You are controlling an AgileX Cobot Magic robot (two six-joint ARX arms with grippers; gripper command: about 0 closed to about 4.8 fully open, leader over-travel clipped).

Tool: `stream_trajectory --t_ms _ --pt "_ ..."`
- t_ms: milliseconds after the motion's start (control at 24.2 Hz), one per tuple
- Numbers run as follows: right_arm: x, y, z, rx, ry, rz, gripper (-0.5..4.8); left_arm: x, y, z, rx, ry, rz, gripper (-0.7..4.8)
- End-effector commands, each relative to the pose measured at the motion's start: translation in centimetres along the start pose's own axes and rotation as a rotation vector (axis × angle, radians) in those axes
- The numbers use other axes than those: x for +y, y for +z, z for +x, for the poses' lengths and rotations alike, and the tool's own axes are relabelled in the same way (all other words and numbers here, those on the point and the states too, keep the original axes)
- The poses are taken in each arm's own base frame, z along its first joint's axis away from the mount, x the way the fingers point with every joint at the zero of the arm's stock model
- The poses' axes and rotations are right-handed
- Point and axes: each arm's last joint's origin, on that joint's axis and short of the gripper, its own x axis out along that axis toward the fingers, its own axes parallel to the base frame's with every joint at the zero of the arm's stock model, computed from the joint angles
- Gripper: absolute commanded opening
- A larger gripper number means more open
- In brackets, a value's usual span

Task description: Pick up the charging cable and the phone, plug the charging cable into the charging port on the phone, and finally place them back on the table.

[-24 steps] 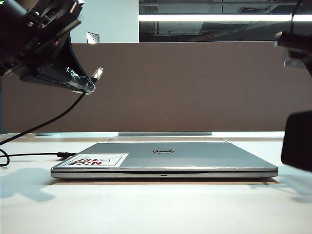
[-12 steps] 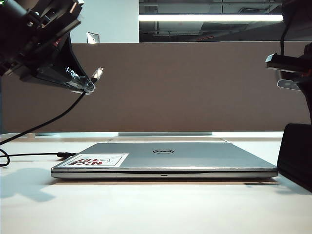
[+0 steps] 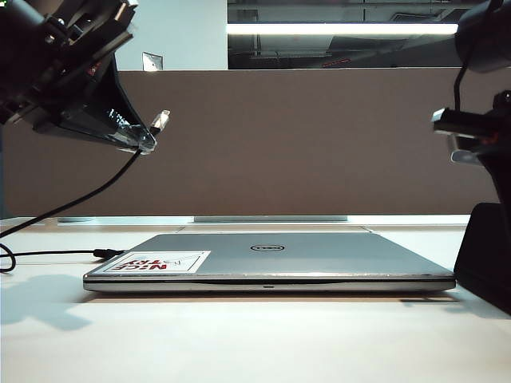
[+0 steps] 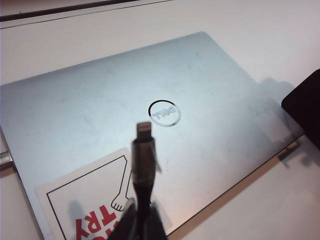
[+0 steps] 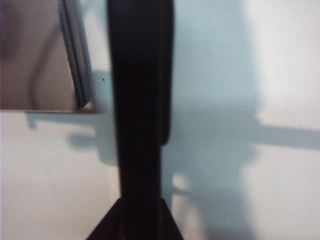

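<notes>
The left gripper (image 3: 136, 142) hangs high at the left of the exterior view, its fingers pressed together on the long thin black charging cable (image 3: 76, 199), whose small silver metal plug (image 4: 144, 131) sticks out past the fingertips and points toward the middle of the scene. From the gripper the cord droops down to the broad white surface (image 3: 255, 343) and curls off the left edge. In the left wrist view the plug floats above the closed silver Dell laptop (image 3: 271, 259), which lies flat at the centre of the surface with a white sticker bearing red letters (image 3: 156, 262) on its near left corner. The right gripper (image 5: 140, 220) is low at the far right, closing its loosened fingers on the flat black slab phone (image 5: 140, 90) edge-on (the right wrist view shows it as a dark upright bar between the fingers). In the exterior view the phone (image 3: 485, 255) stands just beside the laptop's right end; whether it touches the surface is unclear. A brown-grey divider panel (image 3: 303, 144) stands behind.
</notes>
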Motion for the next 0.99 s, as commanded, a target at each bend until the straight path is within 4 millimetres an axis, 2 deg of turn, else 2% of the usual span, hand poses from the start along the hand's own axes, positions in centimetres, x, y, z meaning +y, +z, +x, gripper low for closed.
stream_trajectory --t_ms 41,331,372,414,703,869,993 --pt "0.2 0.4 0.1 -0.023 0.012 -0.009 0.97 -0.1 0.3 -0.1 -0.018 -0.004 -0.001 -0.06" --pt "0.2 0.8 1.1 0.018 0.000 -0.018 0.93 -0.1 0.3 -0.1 -0.017 -0.004 -0.001 -0.06" --pt "0.2 0.8 1.2 0.023 -0.002 -0.018 0.72 -0.1 0.3 -0.1 -0.017 -0.004 -0.001 -0.06" --pt "0.2 0.8 1.3 0.028 -0.004 -0.017 -0.03 -0.1 0.3 -0.1 -0.014 -0.004 -0.015 -0.06" --pt "0.4 0.6 -0.5 -0.023 0.044 -0.032 -0.03 -1.0 -0.6 0.0 0.065 -0.037 -0.047 -0.06" --pt "1.0 0.9 -2.0 -0.118 0.175 -0.058 -0.02 -2.4 -1.5 0.2 0.093 -0.095 -0.015 -0.06" --pt "2.0 1.9 -3.0 -0.228 0.399 -0.081 -0.02 -3.2 -2.5 0.3 0.129 -0.130 -0.005 -0.06"
